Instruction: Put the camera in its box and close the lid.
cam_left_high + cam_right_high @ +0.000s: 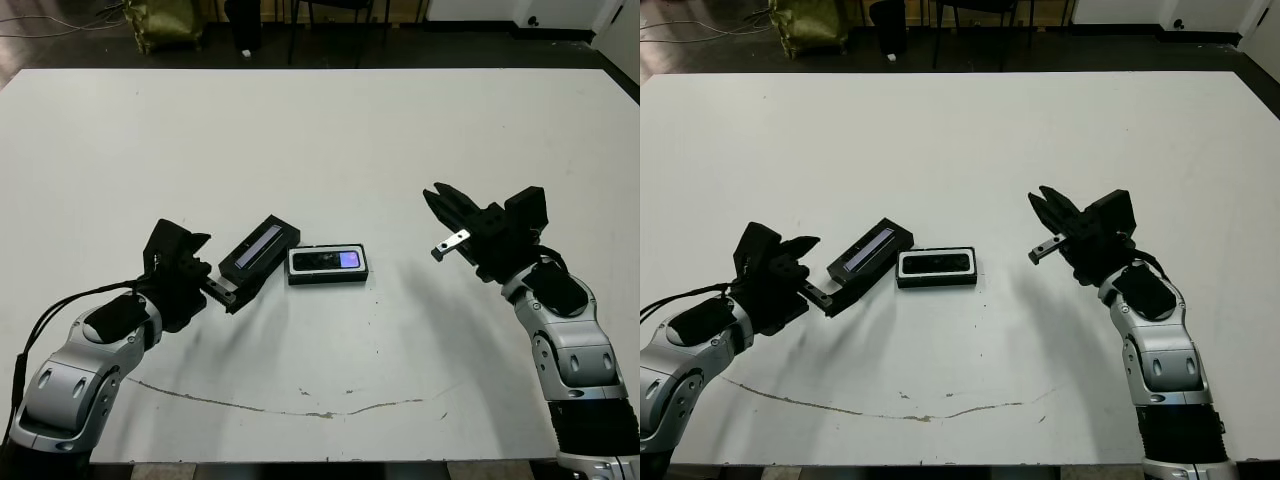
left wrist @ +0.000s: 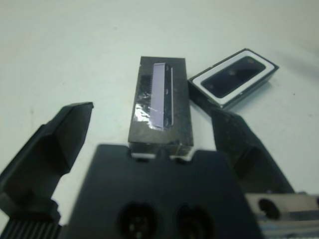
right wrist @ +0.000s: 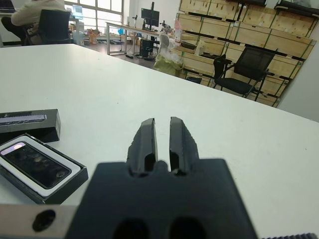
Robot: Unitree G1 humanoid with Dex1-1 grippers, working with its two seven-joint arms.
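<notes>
The camera (image 1: 330, 260), slim and black with a small purple patch, lies inside its box (image 1: 294, 265), a shallow black tray with a white lining, at the table's middle. Just left of it the lid (image 1: 259, 247), black with a pale stripe, lies on the table at an angle, off the box. My left gripper (image 1: 214, 266) is open, with its fingers (image 2: 64, 133) on either side of the lid's near end (image 2: 160, 99). My right gripper (image 1: 434, 194) is shut on nothing and hovers to the right of the box, well apart from it.
A thin dark crack line (image 1: 300, 405) runs across the table near its front edge. Chairs (image 3: 244, 62) and stacked crates stand beyond the table. A person (image 3: 35, 12) sits far off at a desk.
</notes>
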